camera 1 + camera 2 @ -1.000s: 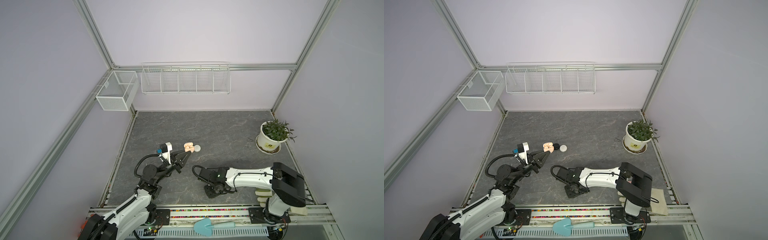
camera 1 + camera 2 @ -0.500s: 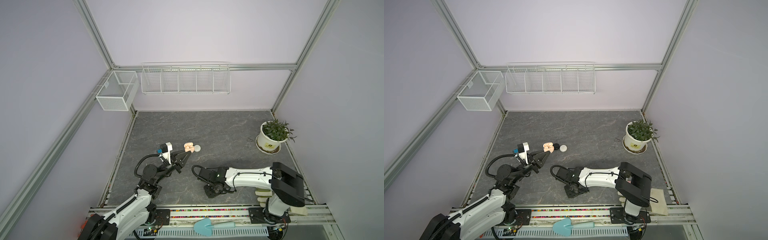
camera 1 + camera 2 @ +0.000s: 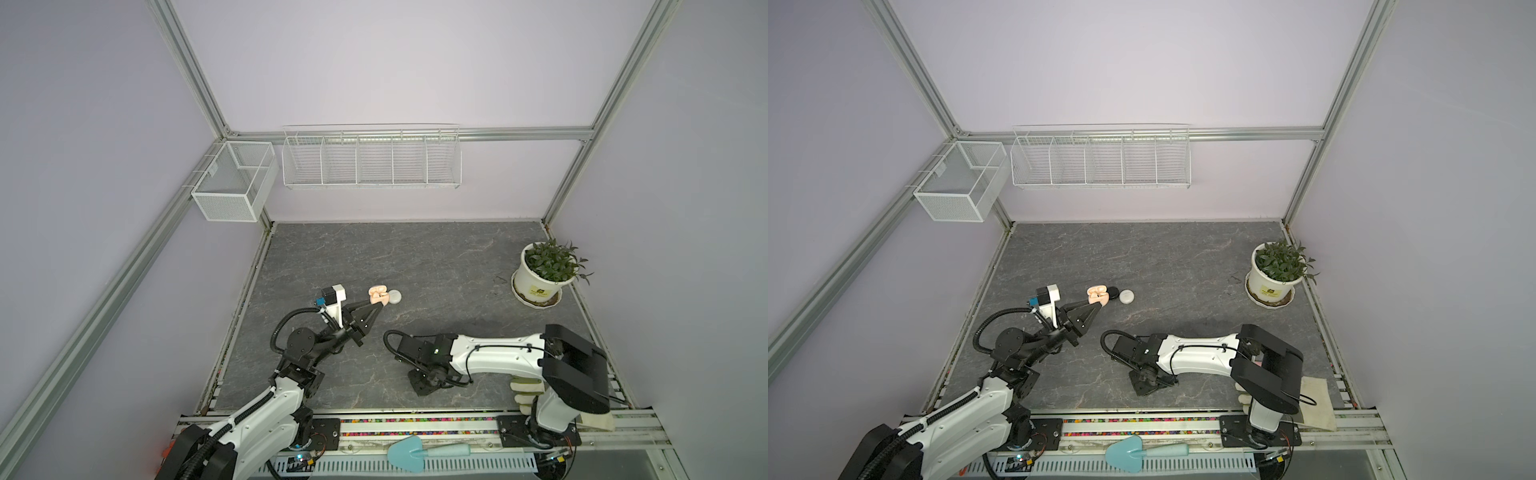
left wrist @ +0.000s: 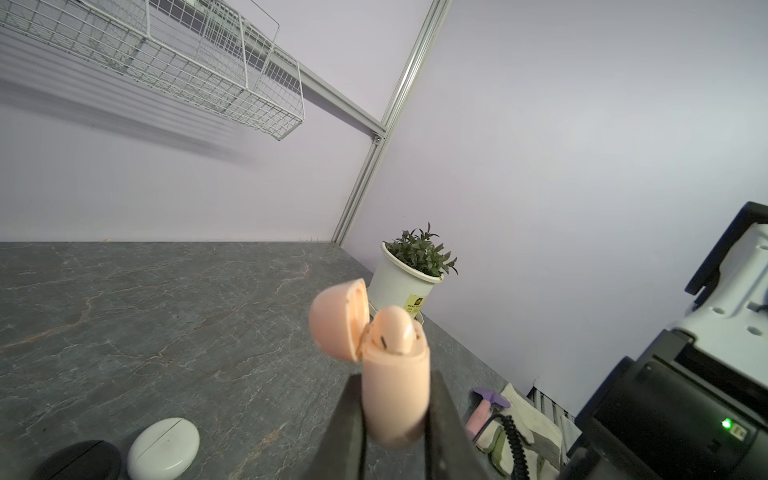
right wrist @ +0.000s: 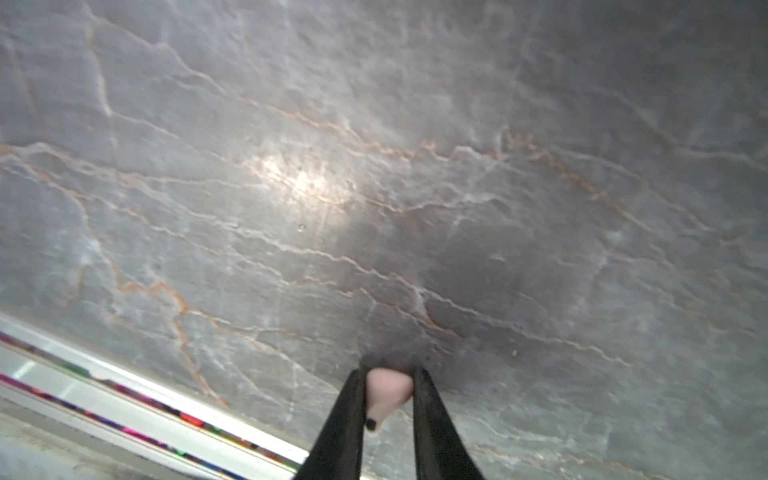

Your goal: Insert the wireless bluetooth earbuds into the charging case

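The pale pink charging case stands upright between the fingers of my left gripper, which is shut on it. Its lid is hinged open and one pink earbud sits inside. In both top views this gripper is held just above the table at centre left. My right gripper points down at the table near the front edge and is shut on a second pale pink earbud. In both top views its wrist hides the fingertips.
A shut white case and a black case lie just beyond the left gripper. A potted plant stands at the right. A glove and a teal trowel lie by the front rail. Wire baskets hang on the walls.
The right gripper's jaws have drawn in slightly on the earbud. Neither arm has visibly moved.
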Robot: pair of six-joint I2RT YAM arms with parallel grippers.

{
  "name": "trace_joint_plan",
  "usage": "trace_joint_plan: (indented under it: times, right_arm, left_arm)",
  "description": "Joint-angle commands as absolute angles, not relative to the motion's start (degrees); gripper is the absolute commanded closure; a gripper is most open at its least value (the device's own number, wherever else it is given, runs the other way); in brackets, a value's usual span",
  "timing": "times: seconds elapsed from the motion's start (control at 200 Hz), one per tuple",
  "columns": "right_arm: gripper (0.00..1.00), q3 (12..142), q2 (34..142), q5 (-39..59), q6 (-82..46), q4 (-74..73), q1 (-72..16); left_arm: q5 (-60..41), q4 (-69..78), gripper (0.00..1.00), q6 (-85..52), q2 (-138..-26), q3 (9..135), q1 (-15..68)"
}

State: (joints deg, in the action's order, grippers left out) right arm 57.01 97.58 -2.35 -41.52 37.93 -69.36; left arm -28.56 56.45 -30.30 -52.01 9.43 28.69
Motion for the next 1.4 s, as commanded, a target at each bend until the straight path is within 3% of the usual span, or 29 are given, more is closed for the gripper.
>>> trace_joint_plan:
  times: [0.0,0.715,1.394]
  right_arm:
    - [0.76,58.0,96.62,-4.86,-41.41,40.31,-68.97]
    - [0.76,58.01,92.86,-10.94,-39.34,39.39,-64.36]
    - [0.76,64.6,81.28,-20.95,-30.23,42.53,-56.02]
  left_arm:
    - [-29.22,57.52,1.0,-29.71,-52.62,10.87,28.96]
    - [-29.42,62.48,1.0,-31.77,-56.66,13.12,28.92]
    - [-30.78,69.9,1.0,-35.45,-61.93,16.55,28.92]
